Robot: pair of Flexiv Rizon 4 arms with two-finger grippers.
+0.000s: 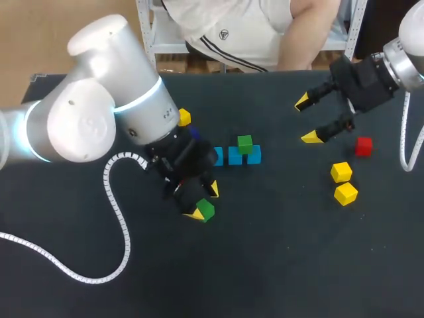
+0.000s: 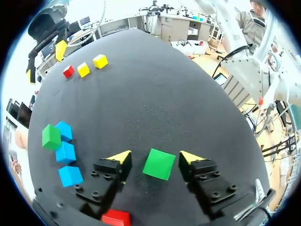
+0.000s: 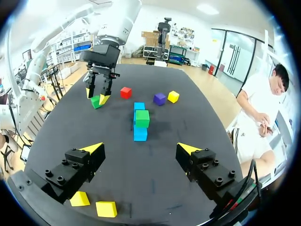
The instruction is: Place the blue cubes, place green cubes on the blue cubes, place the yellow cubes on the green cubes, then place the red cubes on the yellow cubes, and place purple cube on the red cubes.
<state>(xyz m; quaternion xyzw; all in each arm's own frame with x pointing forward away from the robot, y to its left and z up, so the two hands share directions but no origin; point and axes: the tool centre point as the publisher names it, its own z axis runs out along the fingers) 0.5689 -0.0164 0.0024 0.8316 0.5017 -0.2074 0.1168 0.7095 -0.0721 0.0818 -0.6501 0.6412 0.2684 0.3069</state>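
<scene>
A loose green cube [image 2: 159, 164] lies on the black table between the fingers of my left gripper [image 2: 155, 157], with a thin gap on each side, so the gripper is open. In the head view this green cube [image 1: 206, 211] is near the table's middle, under the left gripper [image 1: 204, 201]. Three blue cubes [image 1: 235, 156] form a row, and a second green cube [image 1: 245, 144] sits on them. My right gripper [image 1: 306, 119] hangs open and empty above the far right. Beside it are a red cube [image 1: 363, 146] and two yellow cubes [image 1: 341, 171].
Behind the left gripper lies another red cube [image 2: 116, 218]. A yellow cube [image 1: 184, 117] shows by the left arm, and the right wrist view has a purple cube [image 3: 159, 99] next to it. A person sits beyond the table's far edge.
</scene>
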